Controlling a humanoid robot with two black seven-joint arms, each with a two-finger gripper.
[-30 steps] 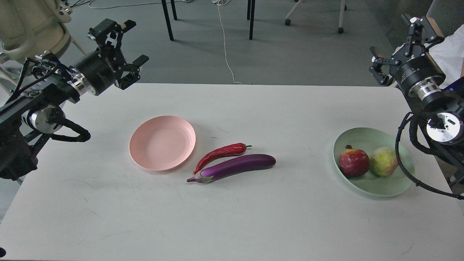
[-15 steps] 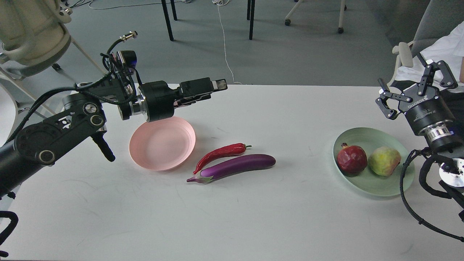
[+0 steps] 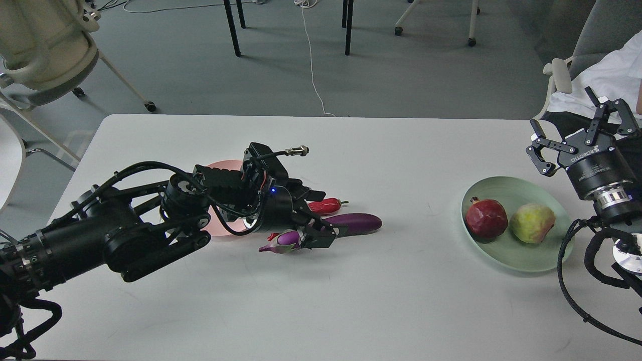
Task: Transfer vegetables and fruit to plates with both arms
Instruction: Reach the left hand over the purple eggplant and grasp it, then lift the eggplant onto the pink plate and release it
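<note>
My left gripper (image 3: pixel 317 216) is low above the table, open, with its fingers over the stem half of the purple eggplant (image 3: pixel 358 222). The red chili (image 3: pixel 327 204) lies just behind the eggplant, partly hidden by the gripper. The pink plate (image 3: pixel 221 166) is mostly covered by my left wrist. The mint green plate (image 3: pixel 501 183) at the right holds the dark red pomegranate (image 3: pixel 486 218) and the yellow-green fruit (image 3: pixel 531 223). My right gripper (image 3: pixel 577 129) is open and empty, raised behind that plate.
The white table (image 3: pixel 401 301) ends at a far edge just behind the plates. Beyond it are chair legs (image 3: pixel 231 27) and a white cable (image 3: pixel 311 60) on the floor. A beige chair (image 3: pixel 40 45) stands far left; a person in white (image 3: pixel 602 80) sits far right.
My left arm has swung down and right from above the pink plate, and its gripper is now above the eggplant. My right gripper has moved lower and to the side. The fruits stay on the green plate.
</note>
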